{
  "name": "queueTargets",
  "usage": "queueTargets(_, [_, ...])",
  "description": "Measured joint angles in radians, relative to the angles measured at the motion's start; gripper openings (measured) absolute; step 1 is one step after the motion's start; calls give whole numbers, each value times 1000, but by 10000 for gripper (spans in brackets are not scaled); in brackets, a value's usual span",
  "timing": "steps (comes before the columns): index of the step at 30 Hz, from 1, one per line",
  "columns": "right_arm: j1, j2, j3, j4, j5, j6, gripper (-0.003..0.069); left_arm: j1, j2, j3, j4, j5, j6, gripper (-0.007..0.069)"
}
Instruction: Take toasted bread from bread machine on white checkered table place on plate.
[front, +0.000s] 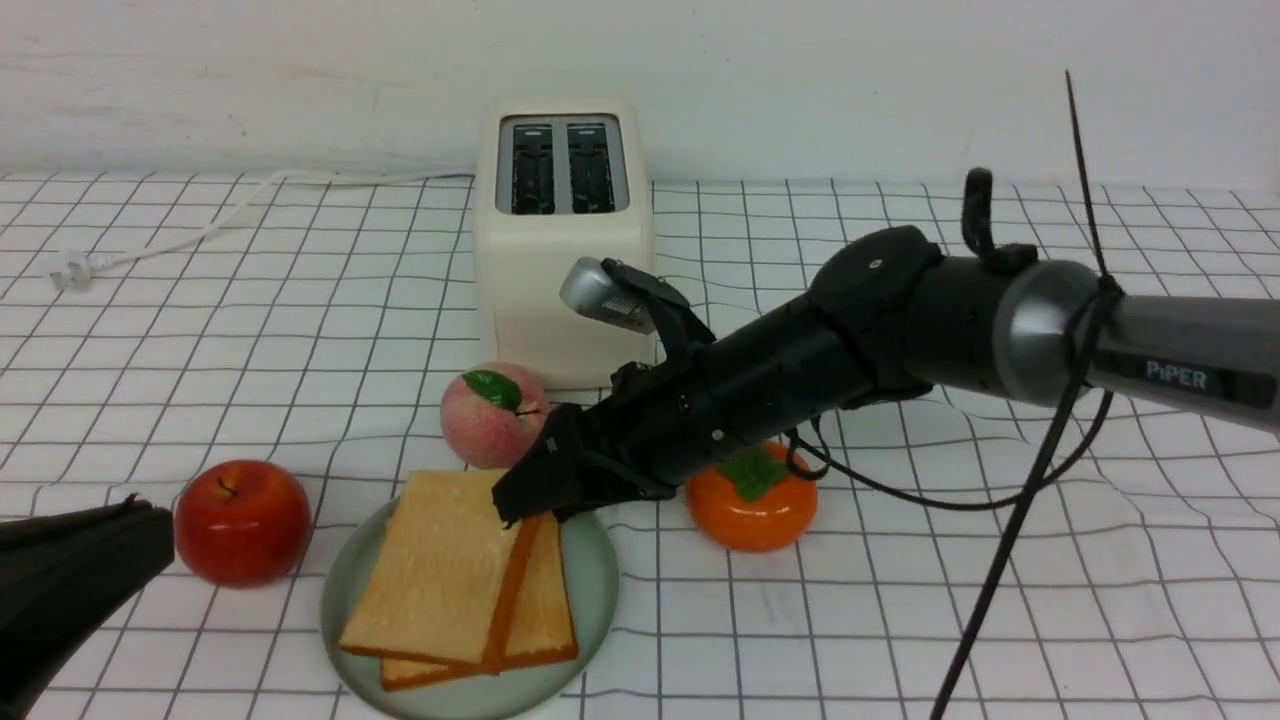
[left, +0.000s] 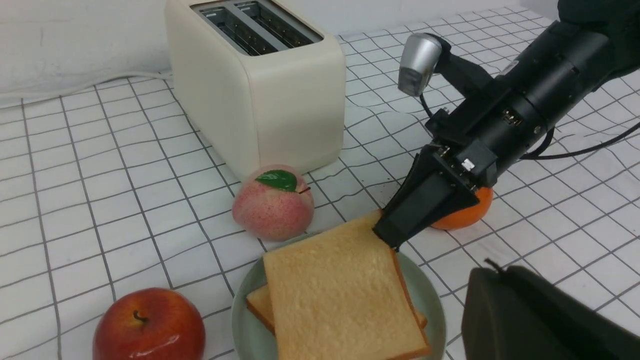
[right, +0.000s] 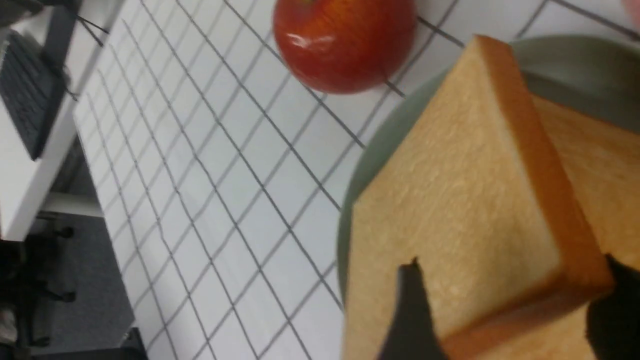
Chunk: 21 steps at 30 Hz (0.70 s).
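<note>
Two slices of toasted bread lie stacked on the mint-green plate (front: 592, 560). The top slice (front: 440, 570) leans tilted on the lower slice (front: 545, 612). My right gripper (front: 515, 505) is at the top slice's far corner. In the right wrist view its open fingers straddle that corner (right: 505, 300), with the slice's face (right: 450, 200) between them. The cream bread machine (front: 560, 250) stands behind with both slots empty. My left gripper (front: 140, 520) is shut and empty, raised well above the table; it also shows in the left wrist view (left: 495, 272).
A red apple (front: 242, 520) sits left of the plate, a peach (front: 492, 415) behind it and an orange persimmon (front: 752, 505) under my right arm. The toaster's white cord and plug (front: 70, 272) lie on the checkered table (front: 900, 620) at the far left.
</note>
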Motion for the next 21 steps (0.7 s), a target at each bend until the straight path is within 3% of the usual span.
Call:
queueTargets(5, [-39, -94, 0, -202, 14, 141, 515, 0, 0, 0, 0, 0, 0, -13])
queueTargets(8, [-57, -247, 0, -440, 80, 270, 419, 0, 0, 0, 0, -1, 0, -13])
queueTargets(10, [-57, -305, 0, -522, 127, 314, 370, 0, 1, 0, 0, 0, 0, -13])
queueTargets(14, [-57, -512, 0, -785, 353, 496, 170, -5, -2, 0, 1, 19, -52, -13])
queueTargets(18, [-57, -682, 11, -932, 402, 626, 34, -62, -55, 10, 17, -2, -95, -13])
queueTargets(21, [-57, -791, 56, -982, 409, 680, -8, -84, -125, 43, 20, -42, -108, -13])
